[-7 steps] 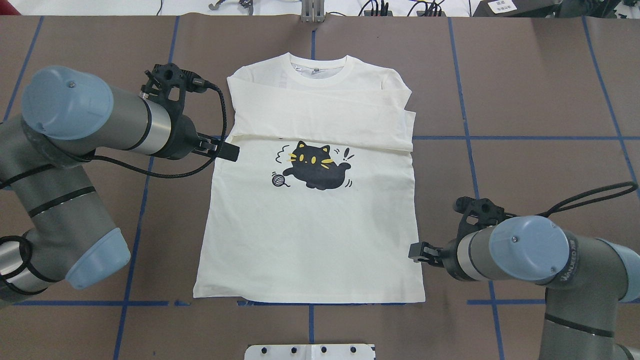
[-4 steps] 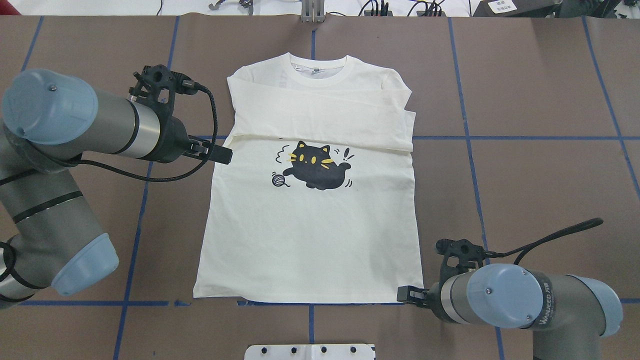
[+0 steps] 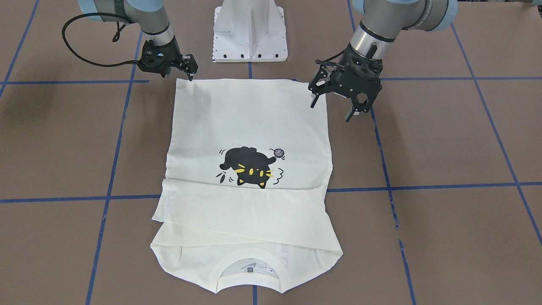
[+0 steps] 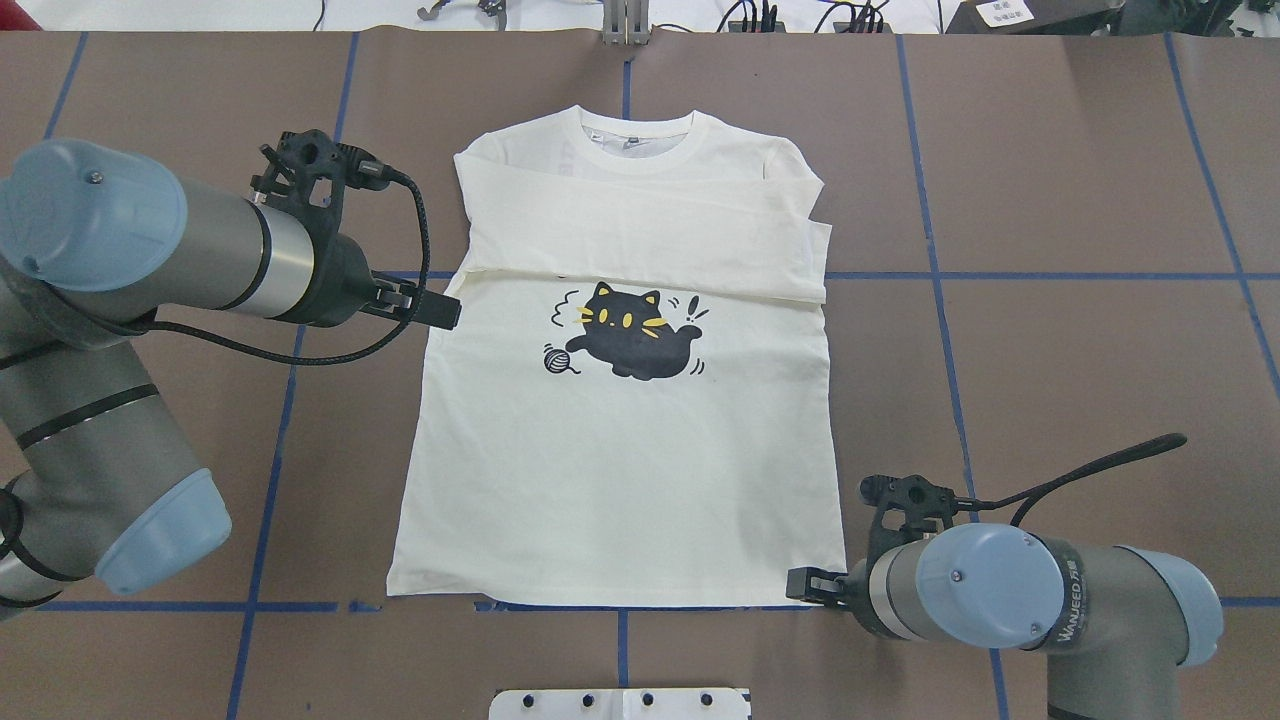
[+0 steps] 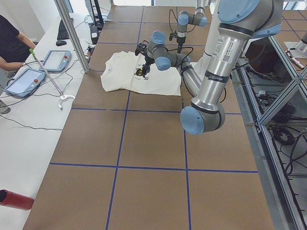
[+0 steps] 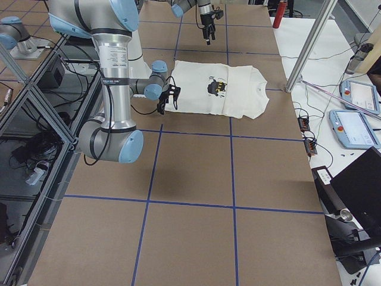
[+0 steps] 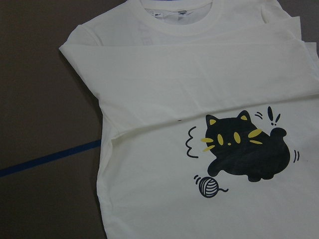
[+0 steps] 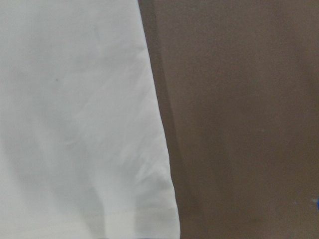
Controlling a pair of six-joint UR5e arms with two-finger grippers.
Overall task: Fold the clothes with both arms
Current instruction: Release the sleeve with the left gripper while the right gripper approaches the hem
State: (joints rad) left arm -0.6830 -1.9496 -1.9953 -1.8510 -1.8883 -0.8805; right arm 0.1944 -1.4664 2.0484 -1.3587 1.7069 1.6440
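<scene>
The cream T-shirt (image 6: 232, 95) lies flat on the brown tabletop (image 6: 190, 179), cat print up and collar away from the robot, the near right arm (image 6: 113, 77) has its right gripper (image 6: 165, 102) right at the hem corner, and the far left arm's left gripper (image 6: 208, 33) hangs raised on the shirt's far side.

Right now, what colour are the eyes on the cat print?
Yellow eyes on the black cat print; clearest in the left wrist view.

Two grey-and-silver jointed arms (image 4: 215, 255), light-blue joint caps (image 4: 90, 215), looping black cables (image 4: 1150, 447).
</scene>
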